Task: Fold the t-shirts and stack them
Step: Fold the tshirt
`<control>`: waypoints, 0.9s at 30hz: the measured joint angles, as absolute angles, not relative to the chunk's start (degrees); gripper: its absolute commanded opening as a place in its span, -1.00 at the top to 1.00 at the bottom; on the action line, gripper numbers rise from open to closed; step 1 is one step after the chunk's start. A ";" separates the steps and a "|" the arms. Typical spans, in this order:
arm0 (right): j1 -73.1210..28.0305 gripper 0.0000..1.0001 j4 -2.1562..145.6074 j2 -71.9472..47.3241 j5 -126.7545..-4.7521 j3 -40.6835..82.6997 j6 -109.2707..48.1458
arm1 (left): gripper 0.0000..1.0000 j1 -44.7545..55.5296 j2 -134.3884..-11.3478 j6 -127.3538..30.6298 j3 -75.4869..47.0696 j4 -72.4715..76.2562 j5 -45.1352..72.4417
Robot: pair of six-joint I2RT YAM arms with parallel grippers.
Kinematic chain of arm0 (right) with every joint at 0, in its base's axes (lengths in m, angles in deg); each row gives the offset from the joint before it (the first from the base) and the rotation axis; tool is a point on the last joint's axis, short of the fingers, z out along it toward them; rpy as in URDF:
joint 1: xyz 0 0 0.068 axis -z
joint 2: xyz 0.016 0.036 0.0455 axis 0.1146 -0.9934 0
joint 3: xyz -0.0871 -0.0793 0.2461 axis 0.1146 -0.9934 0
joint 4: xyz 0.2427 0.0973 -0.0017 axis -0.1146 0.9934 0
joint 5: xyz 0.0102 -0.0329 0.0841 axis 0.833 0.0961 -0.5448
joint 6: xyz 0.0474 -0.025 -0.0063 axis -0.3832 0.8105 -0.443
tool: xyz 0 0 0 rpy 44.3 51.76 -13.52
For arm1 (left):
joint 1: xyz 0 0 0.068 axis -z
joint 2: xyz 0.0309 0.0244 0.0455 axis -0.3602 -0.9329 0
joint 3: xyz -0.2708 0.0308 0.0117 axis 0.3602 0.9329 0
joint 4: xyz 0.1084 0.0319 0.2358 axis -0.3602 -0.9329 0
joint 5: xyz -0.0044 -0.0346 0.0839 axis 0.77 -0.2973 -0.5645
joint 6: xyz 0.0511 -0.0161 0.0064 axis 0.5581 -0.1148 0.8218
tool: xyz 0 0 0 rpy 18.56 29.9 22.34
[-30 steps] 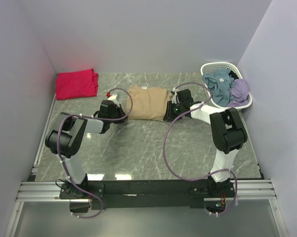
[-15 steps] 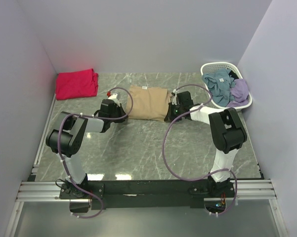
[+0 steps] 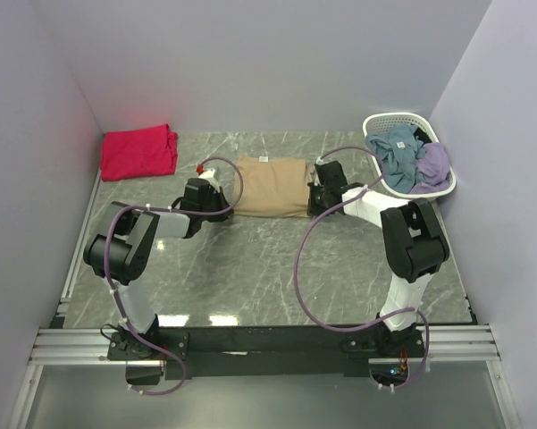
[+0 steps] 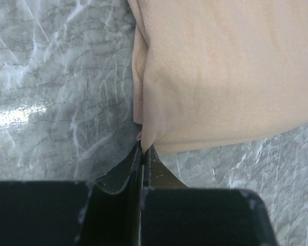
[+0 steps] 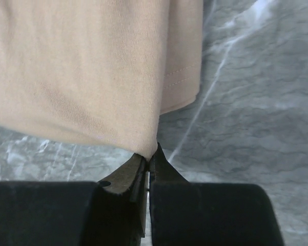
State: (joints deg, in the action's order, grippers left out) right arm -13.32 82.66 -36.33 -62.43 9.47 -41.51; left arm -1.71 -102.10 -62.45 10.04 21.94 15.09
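The tan t-shirt (image 3: 268, 186) lies folded in a flat rectangle at the middle back of the table, its white neck label at the far edge. My left gripper (image 3: 224, 207) is shut on its near left corner; in the left wrist view the jaws (image 4: 142, 148) pinch the cloth corner (image 4: 220, 72). My right gripper (image 3: 314, 201) is shut on its near right corner; the right wrist view shows the tan cloth (image 5: 92, 72) nipped between the fingertips (image 5: 150, 155). The red-pink t-shirt (image 3: 139, 150) lies folded at the back left, apart from both grippers.
A white lattice basket (image 3: 373, 123) stands at the back right, holding blue and purple clothes (image 3: 409, 159). Grey walls close in the back and both sides. The marble tabletop (image 3: 250, 268) stretches in front of the tan shirt.
Both grippers have moved slightly right along the tan shirt's near edge, and the shirt has shifted a little right with them. The red-pink shirt and basket have not moved.
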 measured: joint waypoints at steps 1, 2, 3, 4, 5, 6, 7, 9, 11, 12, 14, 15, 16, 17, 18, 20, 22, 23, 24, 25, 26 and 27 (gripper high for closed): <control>-13.45 1.00 82.99 -36.33 -61.55 9.73 -41.42 | 0.99 -1.67 -102.10 -62.50 10.04 21.94 15.17; -13.58 1.00 83.36 -36.33 -60.59 9.99 -41.31 | 0.98 -1.65 -102.10 -62.50 10.04 21.96 15.26; -13.73 1.00 83.67 -36.33 -59.74 10.21 -41.18 | 0.98 -1.60 -102.10 -62.52 10.04 21.94 15.44; -13.84 0.98 84.01 -36.33 -59.06 10.37 -41.05 | 0.99 -1.56 -102.10 -62.52 10.04 21.94 15.54; -14.00 0.80 84.41 -36.31 -58.19 10.58 -40.96 | 0.98 -1.52 -102.10 -62.52 10.04 21.96 15.65; -14.11 0.42 84.54 -36.29 -57.36 10.69 -40.83 | 0.97 -1.52 -102.10 -62.52 10.04 21.98 15.76; -14.19 0.35 84.67 -36.20 -56.68 10.72 -40.74 | 0.92 -1.52 -102.10 -62.52 10.04 21.96 15.96; -14.28 0.13 85.24 -35.91 -55.11 10.72 -40.61 | 0.45 -1.52 -102.10 -62.37 10.04 21.92 16.00; -13.82 0.05 86.22 -35.26 -53.71 10.56 -40.09 | 0.24 -1.85 -102.10 -62.13 10.04 21.77 15.65; -13.60 0.01 86.48 -34.84 -53.29 10.52 -39.93 | 0.16 -2.06 -101.97 -61.99 10.04 21.92 15.61; -13.38 -0.09 86.64 -33.90 -53.16 10.52 -39.74 | -0.19 -2.37 -101.53 -62.19 10.30 22.27 15.33; -13.25 -0.11 86.68 -33.16 -53.14 10.52 -39.71 | -0.20 -2.48 -101.14 -62.58 10.63 22.42 15.02; -13.19 -0.11 86.73 -32.55 -53.10 10.52 -39.76 | -0.20 -2.57 -100.53 -63.07 10.98 22.38 14.76; -13.12 -0.13 86.79 -31.67 -53.05 10.52 -39.74 | -0.23 -2.59 -99.68 -63.26 11.13 21.98 14.47; -13.01 -0.14 86.77 -30.95 -53.05 10.52 -39.74 | -0.25 -2.54 -98.95 -63.41 11.26 21.55 14.19; -12.75 -0.15 86.79 -30.08 -53.34 10.72 -39.76 | -0.31 -2.50 -96.83 -63.57 11.59 20.78 13.36; -12.14 -0.15 87.10 -30.06 -54.52 11.74 -40.00 | -0.31 -2.48 -94.67 -63.72 11.53 19.80 12.55; -11.59 -0.16 87.42 -30.47 -55.37 12.62 -40.37 | -0.31 -2.48 -93.88 -63.81 11.11 19.32 12.20; -10.96 -0.15 87.58 -30.91 -56.42 13.71 -40.63 | -0.31 -2.48 -93.42 -63.83 10.15 18.73 12.07; -10.22 -0.16 87.62 -31.74 -57.69 15.09 -40.87 | -0.32 -2.50 -93.38 -63.83 9.03 18.40 12.07; -9.52 -0.19 87.58 -32.79 -59.17 16.77 -41.11 | -0.32 -2.48 -93.69 -63.83 7.57 18.03 12.09; -9.04 -0.19 87.23 -33.71 -60.31 17.86 -41.38 | -0.31 -2.48 -94.17 -63.83 5.86 17.85 12.27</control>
State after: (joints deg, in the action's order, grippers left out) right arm -9.04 87.23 -33.71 -60.31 17.86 -41.38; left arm -2.48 -94.17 -63.83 5.86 17.85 12.27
